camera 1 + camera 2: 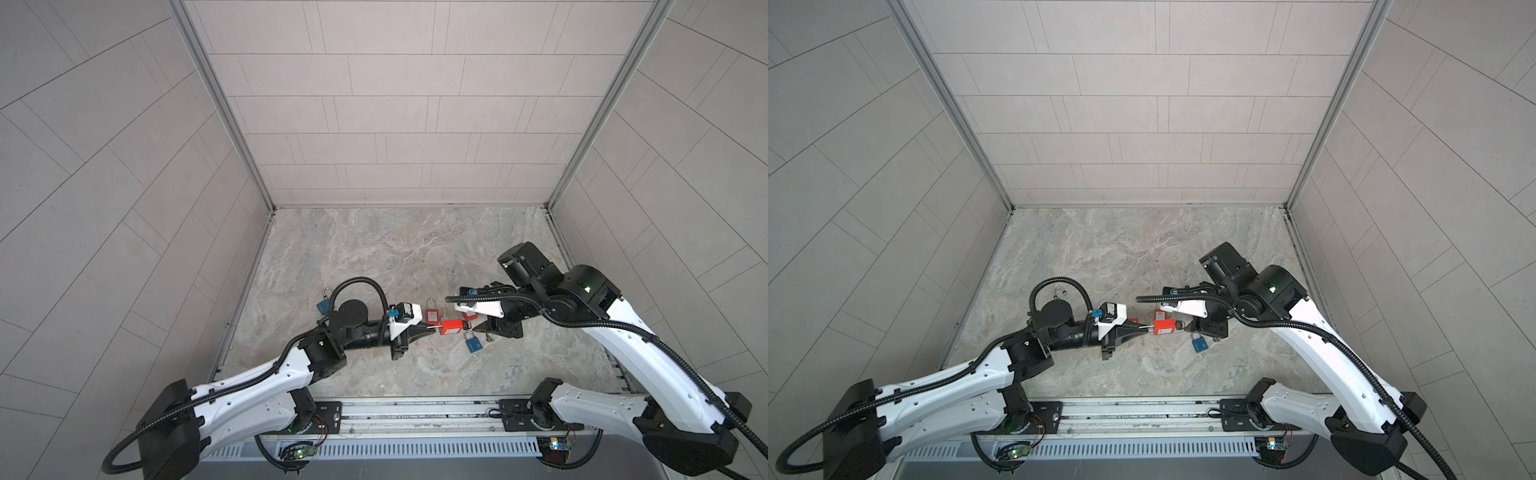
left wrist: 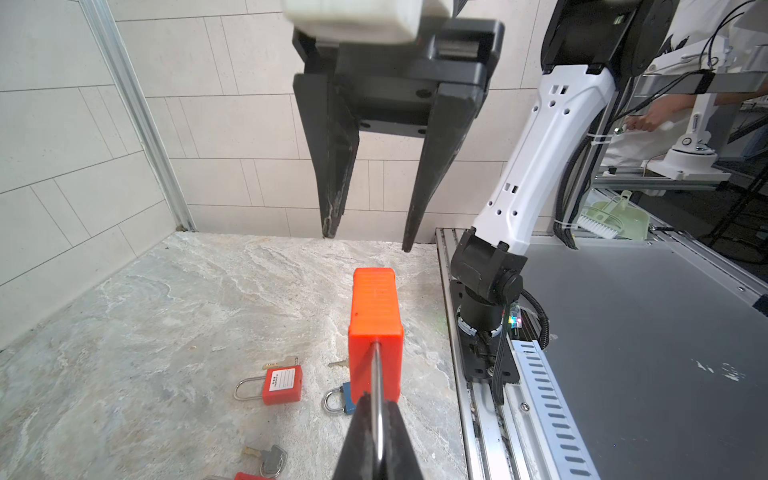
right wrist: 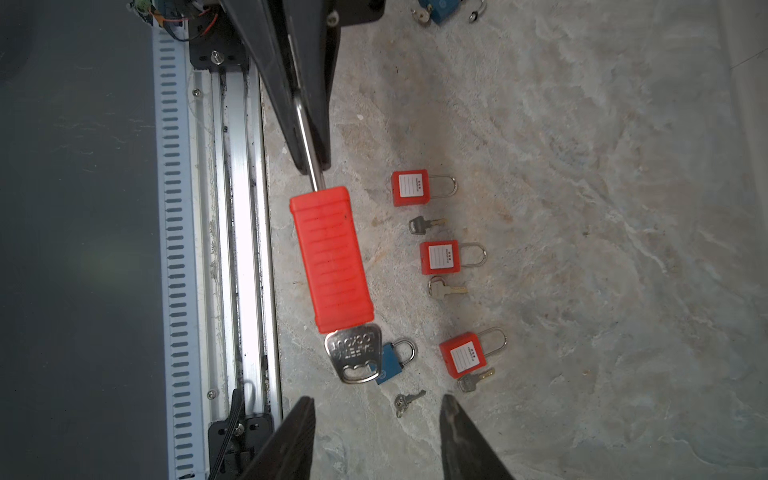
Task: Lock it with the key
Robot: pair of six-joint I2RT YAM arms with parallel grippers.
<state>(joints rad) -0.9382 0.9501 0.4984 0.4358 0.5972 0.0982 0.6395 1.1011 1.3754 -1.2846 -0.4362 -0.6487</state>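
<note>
Marble desk (image 3: pixel 582 249): left hand (image 2: pixel 377 405) clenches the padlock (image 3: pixel 328 257) shackle, right hand (image 3: pixel 376 398) released, lower frame; I'd pinch the stiff key (image 3: pixel 353 353) by its head.

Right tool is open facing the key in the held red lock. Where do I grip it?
Grip the key by its flat head, jutting from the end of the red padlock opposite the left tool. Bring the right tool in along the lock's axis; likely roll the wrist so it pinches the broad faces, not the edges.
</note>
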